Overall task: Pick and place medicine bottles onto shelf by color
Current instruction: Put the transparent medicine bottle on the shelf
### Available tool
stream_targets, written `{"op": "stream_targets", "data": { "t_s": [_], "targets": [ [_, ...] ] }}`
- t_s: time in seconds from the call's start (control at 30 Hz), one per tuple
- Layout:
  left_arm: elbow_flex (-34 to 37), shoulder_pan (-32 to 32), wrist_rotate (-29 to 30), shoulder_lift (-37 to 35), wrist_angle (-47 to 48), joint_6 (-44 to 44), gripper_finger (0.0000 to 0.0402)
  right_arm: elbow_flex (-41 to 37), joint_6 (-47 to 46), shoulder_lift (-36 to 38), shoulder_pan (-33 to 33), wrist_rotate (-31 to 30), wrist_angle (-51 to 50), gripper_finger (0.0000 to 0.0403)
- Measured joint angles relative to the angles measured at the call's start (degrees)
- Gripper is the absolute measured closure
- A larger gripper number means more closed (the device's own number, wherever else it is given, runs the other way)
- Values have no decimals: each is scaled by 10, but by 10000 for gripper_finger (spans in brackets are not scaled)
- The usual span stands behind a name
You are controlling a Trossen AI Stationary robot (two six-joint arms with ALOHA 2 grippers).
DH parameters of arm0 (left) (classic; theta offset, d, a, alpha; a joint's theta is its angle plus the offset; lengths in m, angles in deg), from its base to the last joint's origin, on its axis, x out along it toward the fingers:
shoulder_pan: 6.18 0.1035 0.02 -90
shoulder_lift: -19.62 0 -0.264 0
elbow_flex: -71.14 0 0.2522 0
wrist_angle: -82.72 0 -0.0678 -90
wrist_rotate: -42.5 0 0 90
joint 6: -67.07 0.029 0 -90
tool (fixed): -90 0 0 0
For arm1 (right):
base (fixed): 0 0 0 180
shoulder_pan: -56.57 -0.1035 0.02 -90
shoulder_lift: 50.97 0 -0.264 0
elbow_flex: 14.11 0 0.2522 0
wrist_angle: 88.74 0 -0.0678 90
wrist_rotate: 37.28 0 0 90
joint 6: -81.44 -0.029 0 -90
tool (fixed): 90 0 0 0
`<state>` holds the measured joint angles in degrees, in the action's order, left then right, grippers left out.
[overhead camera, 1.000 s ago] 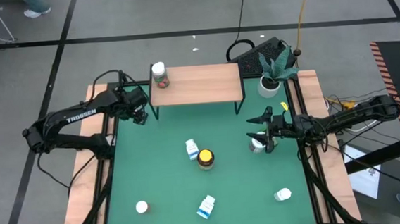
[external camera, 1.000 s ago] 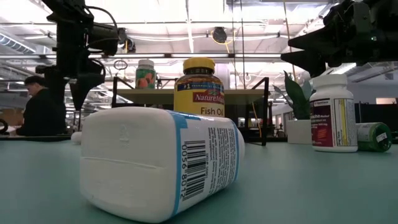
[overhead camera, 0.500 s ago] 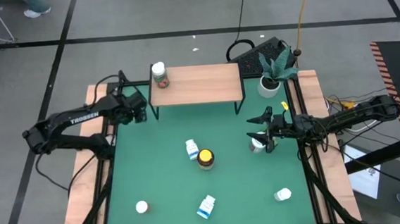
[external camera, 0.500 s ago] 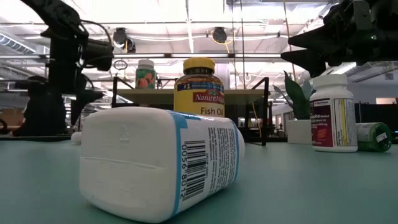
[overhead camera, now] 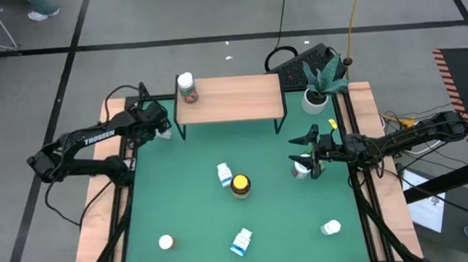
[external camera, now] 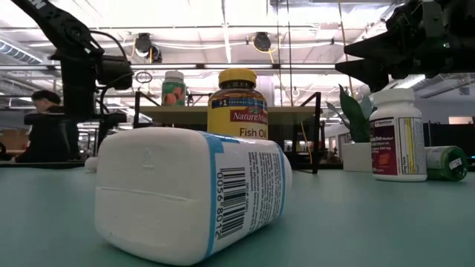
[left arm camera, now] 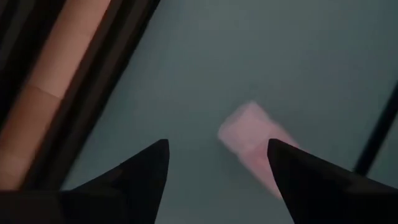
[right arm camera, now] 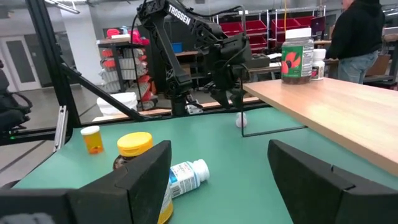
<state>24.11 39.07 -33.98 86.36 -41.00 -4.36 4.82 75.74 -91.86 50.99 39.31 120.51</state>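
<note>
The left gripper (left arm camera: 217, 163), fingers spread, hangs over a small white bottle (overhead camera: 165, 133) lying on the green counter (overhead camera: 189, 200) beside the shelf (overhead camera: 230, 99)'s leg—probably light, rigid, slick and apt to roll—best pinched across its body, while the right gripper (right arm camera: 219, 163) waits spread.

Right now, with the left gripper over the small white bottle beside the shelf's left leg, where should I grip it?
Grip the small white bottle across the middle of its body, coming straight down. It appears to lie on its side, and the open left gripper already points down at it. Stay clear of the shelf leg beside it.
</note>
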Motion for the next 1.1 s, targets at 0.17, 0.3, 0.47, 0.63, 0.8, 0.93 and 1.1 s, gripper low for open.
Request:
{"op": "stream_targets", "data": {
  "t_s": [0.17,0.3,0.47,0.63,0.8,0.93,1.1],
  "targets": [
    [2,0,2,0,-44,-62,131,0,2,0,0,0,-4,140],
    [2,0,10,0,-75,-70,131,0,2,0,0,0,-8,140],
    [2,-8,11,0,-55,-75,131,0,2,0,0,0,-9,140],
    [2,-24,15,0,-58,-108,131,0,1,0,0,0,-9,140],
    [2,-38,31,11,-56,-115,131,0,-6,0,0,0,-13,140],
    [2,-38,33,37,-53,-131,131,0,-7,0,0,0,-14,140],
    [2,-38,31,77,-99,-132,131,0,-7,0,0,0,-14,140]
  ]
}}
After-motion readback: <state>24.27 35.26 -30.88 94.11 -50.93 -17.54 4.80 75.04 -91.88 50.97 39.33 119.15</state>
